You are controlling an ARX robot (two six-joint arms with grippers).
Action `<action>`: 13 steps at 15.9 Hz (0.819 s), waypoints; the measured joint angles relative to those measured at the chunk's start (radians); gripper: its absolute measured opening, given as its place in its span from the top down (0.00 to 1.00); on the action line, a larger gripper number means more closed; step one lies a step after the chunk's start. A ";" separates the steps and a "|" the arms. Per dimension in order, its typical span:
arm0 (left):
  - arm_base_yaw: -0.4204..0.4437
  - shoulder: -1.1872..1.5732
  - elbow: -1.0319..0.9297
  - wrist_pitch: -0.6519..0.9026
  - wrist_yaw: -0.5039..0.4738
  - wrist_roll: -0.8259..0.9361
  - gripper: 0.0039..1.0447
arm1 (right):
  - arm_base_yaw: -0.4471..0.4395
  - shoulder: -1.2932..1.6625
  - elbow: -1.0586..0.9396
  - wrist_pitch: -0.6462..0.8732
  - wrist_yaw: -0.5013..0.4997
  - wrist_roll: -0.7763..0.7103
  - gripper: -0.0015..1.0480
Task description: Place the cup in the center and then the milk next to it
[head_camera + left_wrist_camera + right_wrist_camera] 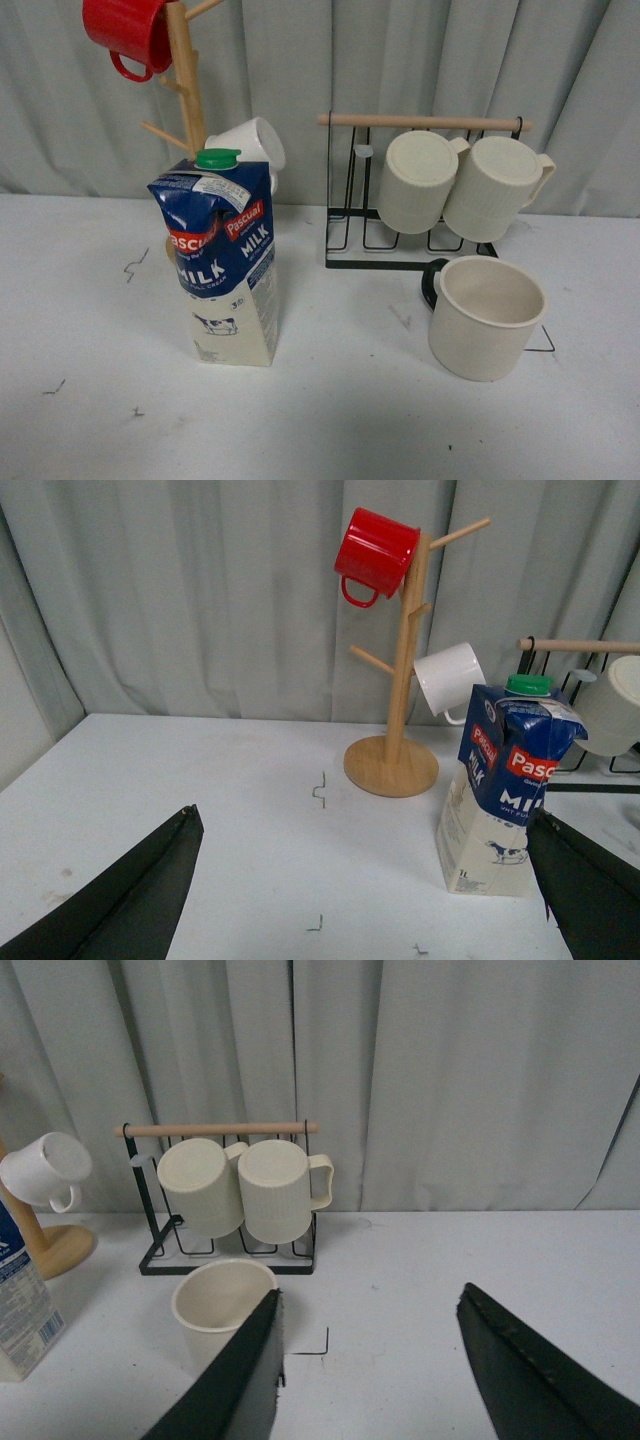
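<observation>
The cup (487,318), a wide cream mug with a black handle, stands upright on the white table at the right, just in front of the wire rack. The milk (228,260), a blue and cream carton with a green cap, stands upright left of centre. Neither arm shows in the front view. My left gripper (362,816) is open over bare table, with the milk (505,800) just beyond one of its fingertips (560,855). My right gripper (370,1293) is open and holds nothing; the cup (222,1305) sits beyond one finger, partly hidden by it.
A wooden mug tree (187,75) behind the milk carries a red mug (125,30) and a small white mug (252,145). A black wire rack (345,225) with a wooden bar holds two ribbed cream mugs (460,185). A grey curtain closes the back.
</observation>
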 joint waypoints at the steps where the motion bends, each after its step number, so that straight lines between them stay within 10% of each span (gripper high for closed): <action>1: 0.000 0.000 0.000 0.000 0.000 0.000 0.06 | 0.000 0.000 0.000 0.000 0.000 0.000 0.42; 4: 0.000 0.000 0.000 0.000 0.000 0.000 0.06 | 0.000 0.000 0.000 0.000 0.000 0.000 0.08; 8: 0.028 0.211 0.171 -0.329 0.380 -0.069 0.06 | 0.000 0.000 0.000 -0.001 0.000 0.000 0.06; 13: -0.306 0.591 0.158 0.163 0.084 -0.211 0.06 | 0.000 0.000 0.000 0.000 0.000 0.000 0.06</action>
